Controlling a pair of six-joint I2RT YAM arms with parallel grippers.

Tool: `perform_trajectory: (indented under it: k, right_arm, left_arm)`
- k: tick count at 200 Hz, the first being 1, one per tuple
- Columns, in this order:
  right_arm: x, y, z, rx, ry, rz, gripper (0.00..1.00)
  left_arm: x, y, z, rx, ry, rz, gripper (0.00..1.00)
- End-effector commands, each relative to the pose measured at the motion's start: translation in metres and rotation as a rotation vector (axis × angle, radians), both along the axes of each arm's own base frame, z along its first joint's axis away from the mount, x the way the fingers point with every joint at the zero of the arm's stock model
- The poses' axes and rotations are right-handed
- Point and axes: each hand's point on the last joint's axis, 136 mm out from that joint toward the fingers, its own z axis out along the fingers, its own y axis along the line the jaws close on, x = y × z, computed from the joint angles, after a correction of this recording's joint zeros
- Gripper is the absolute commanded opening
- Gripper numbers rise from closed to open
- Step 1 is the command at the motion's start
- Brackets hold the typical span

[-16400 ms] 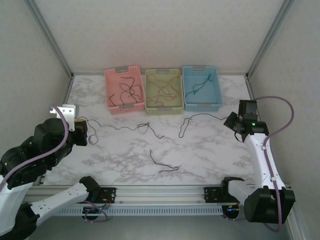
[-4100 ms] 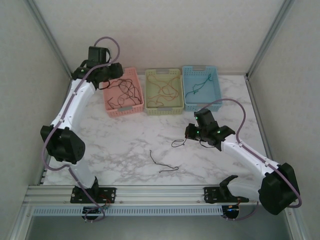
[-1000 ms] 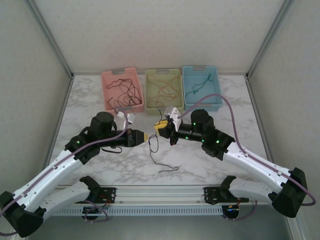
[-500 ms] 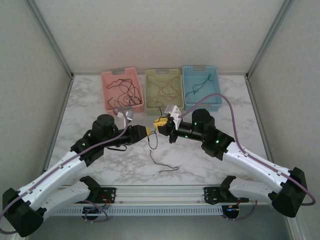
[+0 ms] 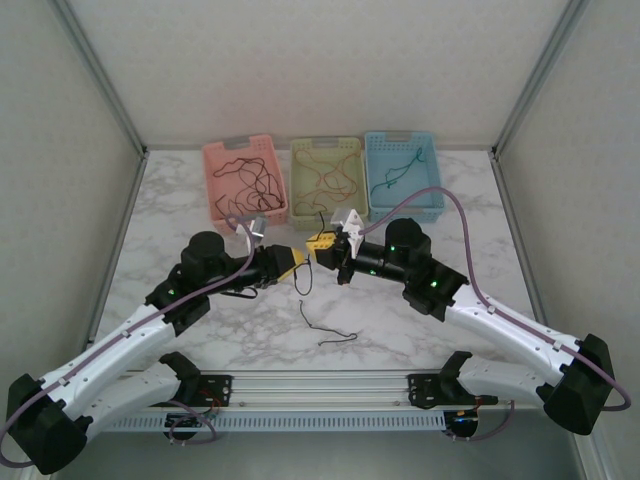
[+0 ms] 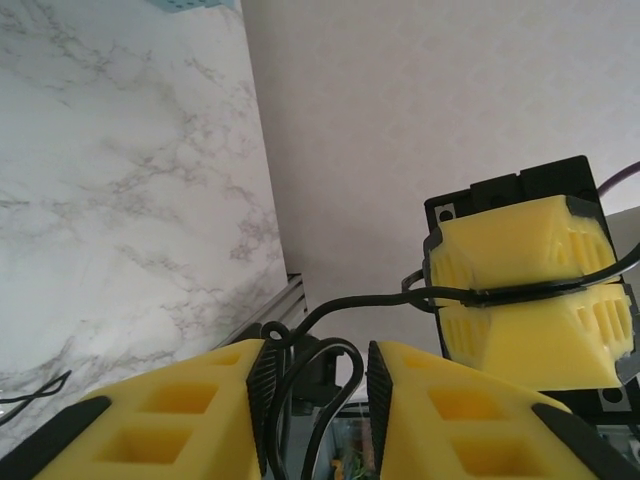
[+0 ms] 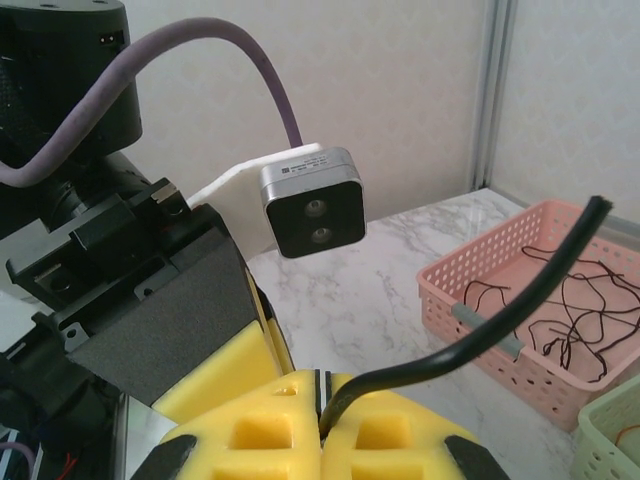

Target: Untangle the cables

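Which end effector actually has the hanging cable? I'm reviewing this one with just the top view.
Observer: The right end effector is shut on the cable. Its wrist view shows the cable coming out of the closed seam.
Operator: And the left one?
Observer: The left end effector is open. Its wrist view shows a loop of the cable in the gap between its fingers.
Operator: Is that the same cable?
Observer: It looks so. In the left wrist view it runs from that loop across to the right end effector's seam.
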Motion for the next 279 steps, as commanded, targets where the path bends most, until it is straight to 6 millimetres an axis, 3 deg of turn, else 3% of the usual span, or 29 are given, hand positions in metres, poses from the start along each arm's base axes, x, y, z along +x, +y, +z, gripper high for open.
perform_trajectory:
  k: [1, 82, 124, 152, 185, 229, 258, 279]
  right_arm:
    - [0.001, -0.001, 0.002, 0.029, -0.006, -0.019, 0.0]
    - [0.001, -0.005, 0.001, 0.025, -0.007, -0.037, 0.0]
    - [0.002, -0.01, -0.001, 0.011, -0.01, -0.06, 0.0]
    - [0.004, -0.016, -0.007, -0.046, -0.023, -0.089, 0.0]
    - [0.023, -0.04, -0.02, -0.164, -0.043, -0.225, 0.0]
    - [0.058, -0.09, -0.024, -0.198, -0.027, -0.499, 0.0]
    - [0.071, -0.116, -0.021, -0.202, -0.016, -0.634, 0.0]
    - [0.079, -0.129, -0.016, -0.188, -0.016, -0.704, 0.0]
  left_arm:
    - [-0.006, -0.002, 0.021, -0.061, -0.03, -0.021, 0.28]
    - [-0.003, 0.001, 0.013, -0.03, -0.019, 0.003, 0.16]
    - [-0.005, 0.002, 0.016, -0.01, -0.033, -0.003, 0.0]
    - [-0.007, 0.019, 0.003, 0.206, -0.095, 0.009, 0.0]
    - [-0.002, 0.065, -0.014, 0.595, -0.178, 0.07, 0.0]
    - [0.01, 0.115, -0.019, 0.868, -0.231, 0.195, 0.0]
    - [0.01, 0.131, -0.025, 0.969, -0.24, 0.208, 0.0]
    - [0.002, 0.122, -0.031, 0.963, -0.236, 0.114, 0.0]
